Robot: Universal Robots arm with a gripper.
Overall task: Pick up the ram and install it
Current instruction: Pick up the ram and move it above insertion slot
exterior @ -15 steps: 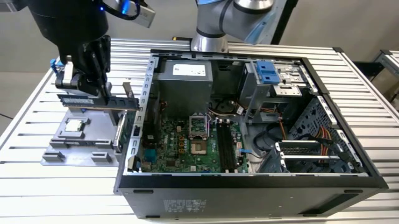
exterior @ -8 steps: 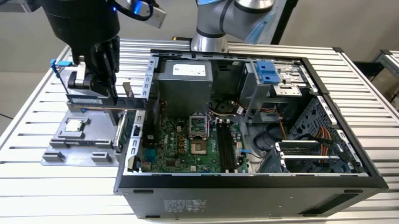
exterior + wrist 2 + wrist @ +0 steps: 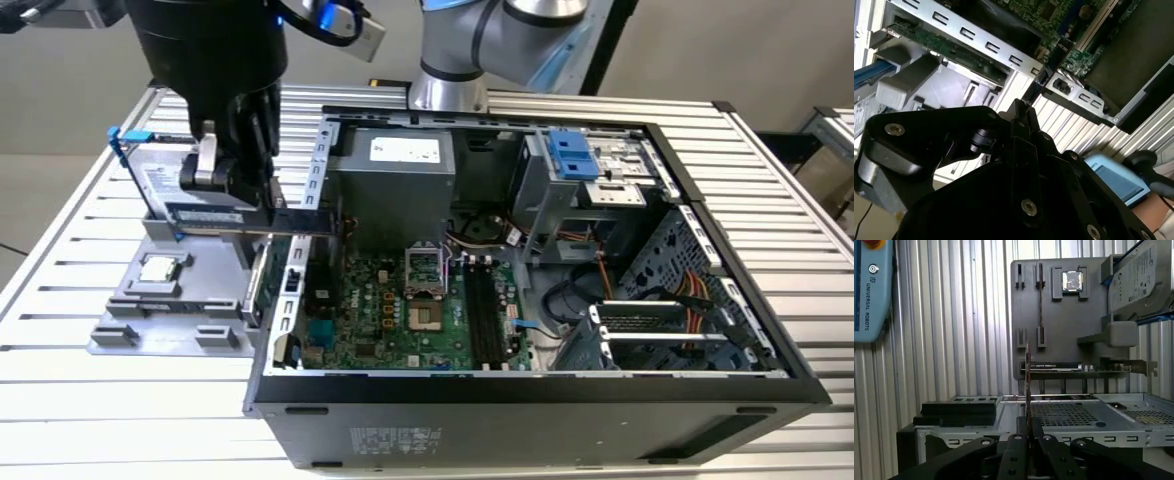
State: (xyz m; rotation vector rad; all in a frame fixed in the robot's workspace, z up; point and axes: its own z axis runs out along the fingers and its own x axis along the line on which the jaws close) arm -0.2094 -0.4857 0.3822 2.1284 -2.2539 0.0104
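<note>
My gripper [image 3: 250, 212] is shut on the ram [image 3: 214, 216], a thin bluish stick held level by its middle. In the exterior view it hangs over the gap between the grey parts holder [image 3: 167, 325] and the open computer case [image 3: 534, 385]. The first wrist view shows the ram [image 3: 1027, 385] edge-on as a thin line rising from the gripper [image 3: 1027, 432]. In the second wrist view the gripper [image 3: 1024, 107] pinches the ram's dark edge [image 3: 1036, 85]. The motherboard [image 3: 387, 310] lies inside the case, with its long black slots [image 3: 483, 315] towards the exterior view's right of the gripper.
The parts holder carries a square silver CPU chip [image 3: 160, 268], an upright hard drive [image 3: 167, 180] and a green card [image 3: 271, 290] along the side nearest the case. A power supply [image 3: 394, 185] and a drive cage [image 3: 587, 170] fill the back of the case. A teach pendant [image 3: 871, 290] is held up beside the slatted table.
</note>
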